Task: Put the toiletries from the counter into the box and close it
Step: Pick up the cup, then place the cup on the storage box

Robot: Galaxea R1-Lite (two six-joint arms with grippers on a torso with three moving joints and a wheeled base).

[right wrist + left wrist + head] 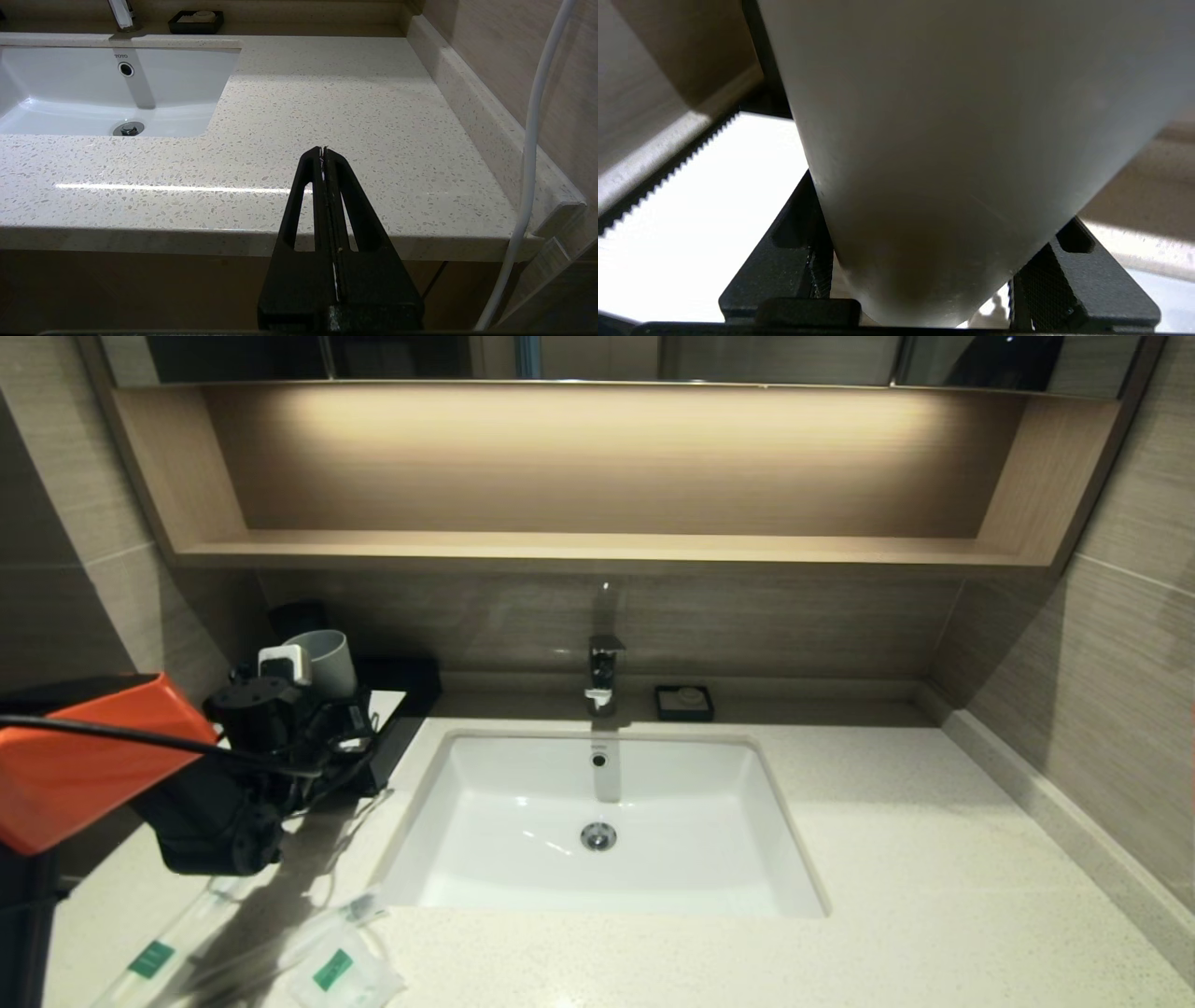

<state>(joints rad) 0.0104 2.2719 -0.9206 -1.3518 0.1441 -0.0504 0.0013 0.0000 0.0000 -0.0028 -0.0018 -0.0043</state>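
My left gripper (301,695) is at the back left of the counter (934,859), over the black box (408,695), and is shut on a grey cup (327,658). The cup (952,140) fills the left wrist view, pressed between both fingers (803,242), with the box's white top panel (714,210) below it. The toiletries lie at the counter's front left: two clear-wrapped sticks (154,954) (322,924) and a small white sachet (341,975), each with a green label. My right gripper (323,150) hangs shut and empty at the counter's front right edge.
A white sink basin (467,803) is set into the middle of the counter, with a faucet (604,677) behind it. A small black soap dish (683,702) sits beside the faucet. A wooden shelf (597,546) runs above. A white cable (532,140) hangs near the right wall.
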